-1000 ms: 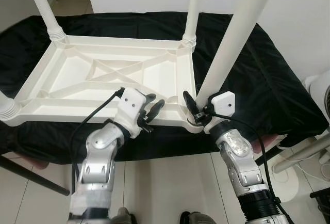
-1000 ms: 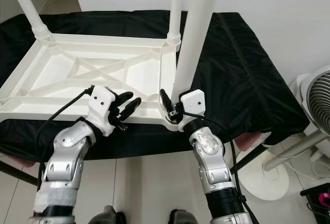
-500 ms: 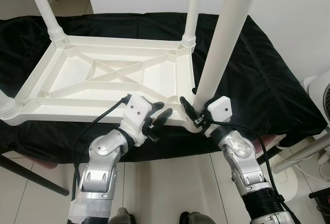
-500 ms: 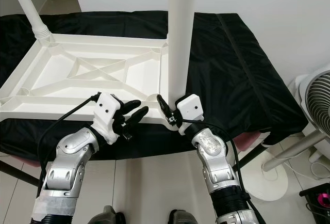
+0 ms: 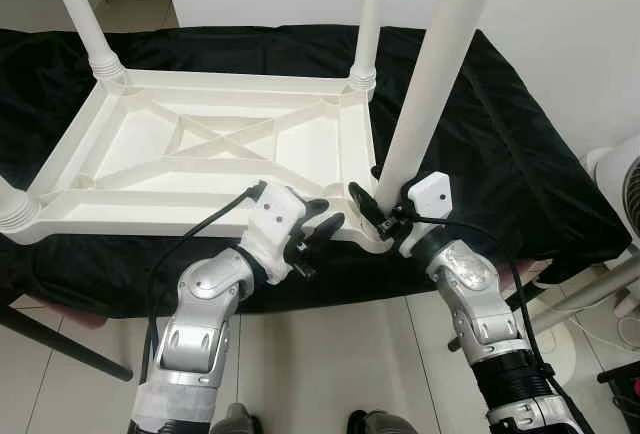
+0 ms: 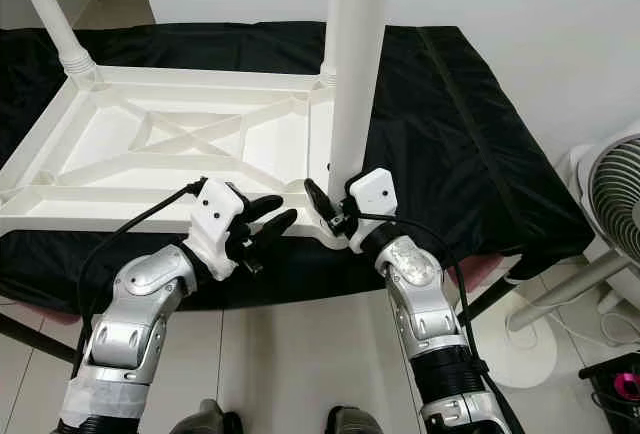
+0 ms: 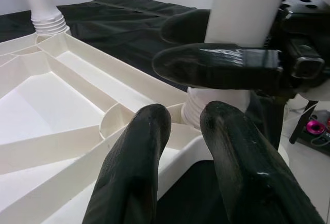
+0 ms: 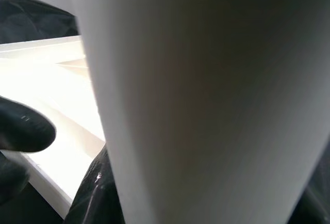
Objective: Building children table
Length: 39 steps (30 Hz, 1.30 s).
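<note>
1. Left claw point(image 5: 322, 229): positioned at the near edge of the upturned white plastic children's table top point(image 5: 215, 149), just beside the near right corner. Its two black fingers point(image 7: 139, 167) are parted and grip nothing; they rest at or just above the rim, and contact cannot be confirmed.

2. Right claw point(image 5: 372, 212): closed around the base of the tall white plastic table leg point(image 5: 425, 79), where the leg meets the near right corner socket. In the right wrist view the leg point(image 8: 206, 100) fills the space between the fingers.

3. Task item location: the table top lies upside down, ribbed underside upward, on the worktop covered with black cloth point(image 5: 500, 144). The far left leg point(image 5: 75, 9) and far right leg point(image 5: 368, 14) stand in their sockets. A further leg base point(image 5: 12, 209) is visible at the near left corner.

4. Step in hand (judgement): seating the last leg in its corner socket. The leg stands slightly tilted, so it may not be fully home.

5. Next move (judgement): bring the leg square to the socket, then press or turn it down while the left claw steadies the rim against sliding on the cloth.

6. Beyond the worktop, to the right: a white pedestal fan point(image 6: 610, 189) on the tiled floor point(image 5: 330, 354).
</note>
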### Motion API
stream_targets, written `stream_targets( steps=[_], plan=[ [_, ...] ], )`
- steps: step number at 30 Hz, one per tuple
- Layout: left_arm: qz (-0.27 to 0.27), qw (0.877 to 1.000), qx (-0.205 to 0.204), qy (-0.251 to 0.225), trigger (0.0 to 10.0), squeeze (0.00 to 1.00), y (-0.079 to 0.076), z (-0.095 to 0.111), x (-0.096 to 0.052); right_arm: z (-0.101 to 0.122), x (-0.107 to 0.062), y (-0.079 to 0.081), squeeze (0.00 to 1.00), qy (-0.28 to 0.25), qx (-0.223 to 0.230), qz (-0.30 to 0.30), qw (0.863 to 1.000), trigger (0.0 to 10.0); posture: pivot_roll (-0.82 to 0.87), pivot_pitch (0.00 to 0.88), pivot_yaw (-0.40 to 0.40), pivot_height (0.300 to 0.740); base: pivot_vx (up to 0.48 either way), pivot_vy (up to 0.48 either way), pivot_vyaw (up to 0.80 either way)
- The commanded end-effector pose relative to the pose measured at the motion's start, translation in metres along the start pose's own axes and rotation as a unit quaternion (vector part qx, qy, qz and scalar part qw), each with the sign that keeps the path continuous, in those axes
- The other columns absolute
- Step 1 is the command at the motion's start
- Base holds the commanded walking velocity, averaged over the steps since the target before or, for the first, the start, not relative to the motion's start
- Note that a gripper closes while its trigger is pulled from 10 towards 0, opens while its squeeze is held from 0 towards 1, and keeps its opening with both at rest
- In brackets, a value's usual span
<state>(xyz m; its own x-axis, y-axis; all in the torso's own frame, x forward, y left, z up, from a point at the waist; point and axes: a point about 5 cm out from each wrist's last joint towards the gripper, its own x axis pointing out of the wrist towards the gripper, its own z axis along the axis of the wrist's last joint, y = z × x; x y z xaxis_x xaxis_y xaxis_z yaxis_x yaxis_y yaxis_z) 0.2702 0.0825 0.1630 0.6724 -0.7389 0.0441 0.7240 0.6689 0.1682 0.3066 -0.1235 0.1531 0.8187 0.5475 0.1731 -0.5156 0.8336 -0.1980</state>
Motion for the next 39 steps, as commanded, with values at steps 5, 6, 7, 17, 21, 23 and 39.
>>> stream_targets(
  steps=[5, 6, 7, 17, 21, 23, 39],
  plan=[
    [0.030, 1.000, -0.003, -0.002, 10.0, 0.00, 0.002, 0.002, 0.000, -0.032, -0.007, -0.008, 0.00, 0.091, 0.069, -0.052, 0.992, 10.0, -0.03, 0.104, 0.016, 0.740, 0.000, 0.000, 0.00],
    [0.030, 1.000, -0.003, -0.002, 10.0, 0.00, 0.002, 0.002, 0.000, -0.032, -0.007, -0.008, 0.00, 0.091, 0.069, -0.052, 0.992, 10.0, -0.03, 0.104, 0.016, 0.740, 0.000, 0.000, 0.00],
    [0.030, 1.000, -0.003, -0.002, 10.0, 0.00, 0.002, 0.002, 0.000, -0.032, -0.007, -0.008, 0.00, 0.091, 0.069, -0.052, 0.992, 10.0, -0.03, 0.104, 0.016, 0.740, 0.000, 0.000, 0.00],
    [0.030, 1.000, -0.004, -0.003, 10.0, 0.00, 0.002, 0.003, -0.001, -0.033, -0.001, -0.009, 0.00, 0.098, 0.134, -0.081, 0.983, 10.0, -0.03, 0.109, 0.014, 0.740, 0.000, 0.000, 0.00],
    [0.031, 1.000, -0.004, -0.003, 10.0, 0.00, 0.002, 0.004, 0.000, -0.033, -0.001, -0.009, 0.00, 0.096, 0.145, -0.082, 0.981, 10.0, -0.03, 0.109, 0.012, 0.740, 0.000, 0.000, 0.00],
    [0.031, 1.000, -0.005, -0.004, 10.0, 0.00, 0.002, 0.004, 0.000, -0.032, 0.000, -0.010, 0.00, 0.095, 0.153, -0.084, 0.980, 10.0, -0.03, 0.109, 0.012, 0.740, 0.000, 0.000, 0.00],
    [0.037, 0.999, -0.008, -0.008, 10.0, 0.00, 0.004, 0.006, 0.000, -0.029, 0.000, -0.002, 0.00, 0.073, 0.076, -0.062, 0.992, 10.0, -0.03, 0.101, 0.003, 0.740, 0.000, 0.000, 0.00]
  ],
)
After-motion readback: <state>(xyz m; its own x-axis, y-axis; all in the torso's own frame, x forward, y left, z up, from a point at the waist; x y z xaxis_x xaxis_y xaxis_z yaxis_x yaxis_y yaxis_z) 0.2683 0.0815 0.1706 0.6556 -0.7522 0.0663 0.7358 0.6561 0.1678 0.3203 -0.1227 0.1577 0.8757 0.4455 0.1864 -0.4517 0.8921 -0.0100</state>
